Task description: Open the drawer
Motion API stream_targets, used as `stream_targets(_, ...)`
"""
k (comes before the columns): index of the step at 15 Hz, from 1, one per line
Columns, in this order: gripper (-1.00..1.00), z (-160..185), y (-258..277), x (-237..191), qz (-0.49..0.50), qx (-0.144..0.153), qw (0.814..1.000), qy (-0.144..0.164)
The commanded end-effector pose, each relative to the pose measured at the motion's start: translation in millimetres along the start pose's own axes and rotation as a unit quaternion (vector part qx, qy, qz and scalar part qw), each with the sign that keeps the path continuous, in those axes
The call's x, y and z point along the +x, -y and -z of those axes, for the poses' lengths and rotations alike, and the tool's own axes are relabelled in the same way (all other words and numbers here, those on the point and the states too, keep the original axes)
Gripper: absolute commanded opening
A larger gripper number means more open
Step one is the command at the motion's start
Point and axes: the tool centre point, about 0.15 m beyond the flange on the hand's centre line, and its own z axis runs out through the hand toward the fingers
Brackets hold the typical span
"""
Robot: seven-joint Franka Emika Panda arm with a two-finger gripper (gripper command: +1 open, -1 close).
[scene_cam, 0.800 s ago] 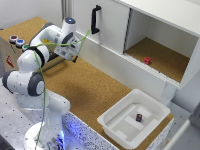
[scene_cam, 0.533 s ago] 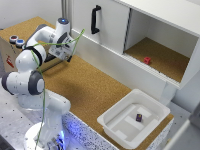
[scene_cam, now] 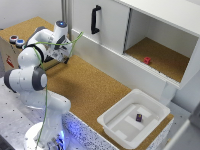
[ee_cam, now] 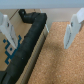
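Observation:
A small brown drawer unit [scene_cam: 9,54] stands at the exterior view's left edge of the cork table. In the wrist view a long black handle [ee_cam: 27,42] runs along the drawer's brown front [ee_cam: 10,55], which carries blue print. My gripper [scene_cam: 59,51] hangs close beside this unit. It [ee_cam: 40,29] is open, with the white fingers [ee_cam: 74,27] set wide apart. The black handle lies between them and nearer one side. No finger touches it.
Two blue-capped items [scene_cam: 16,41] sit on top of the brown unit. A white cabinet with a black door handle [scene_cam: 94,20] and an open compartment holding a red block [scene_cam: 147,60] lines the back. A white tray [scene_cam: 122,131] holds a small dark object.
The arm has shifted only slightly, keeping the open gripper close to the brown unit. Nothing else moved.

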Motion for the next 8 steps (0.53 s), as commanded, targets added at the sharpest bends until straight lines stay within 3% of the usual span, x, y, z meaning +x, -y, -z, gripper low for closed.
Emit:
stream_targets(1, 1.0, -34, 17, 20, 0.011, 0.026, 0.999, 0.032)
stream_targets(8, 1.0, -51, 31, 35, 0.022, 0.023, 0.999, 0.026)
